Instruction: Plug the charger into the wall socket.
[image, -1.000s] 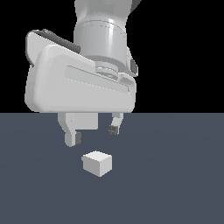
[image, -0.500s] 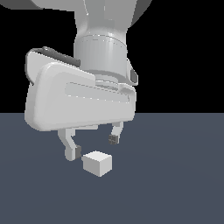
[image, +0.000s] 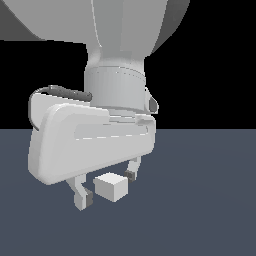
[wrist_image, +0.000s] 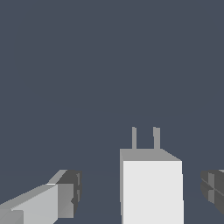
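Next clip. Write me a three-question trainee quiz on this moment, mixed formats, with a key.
1. True or false: the gripper is shut on the charger.
2. In the wrist view, how many prongs stick out of the charger?
3. Multiple choice: the wall socket is A) behind the charger, B) beside one of the fingers, C) in neither view.

Key
1. False. The jaws are open, one finger on each side of the charger with gaps showing.
2. Two.
3. C.
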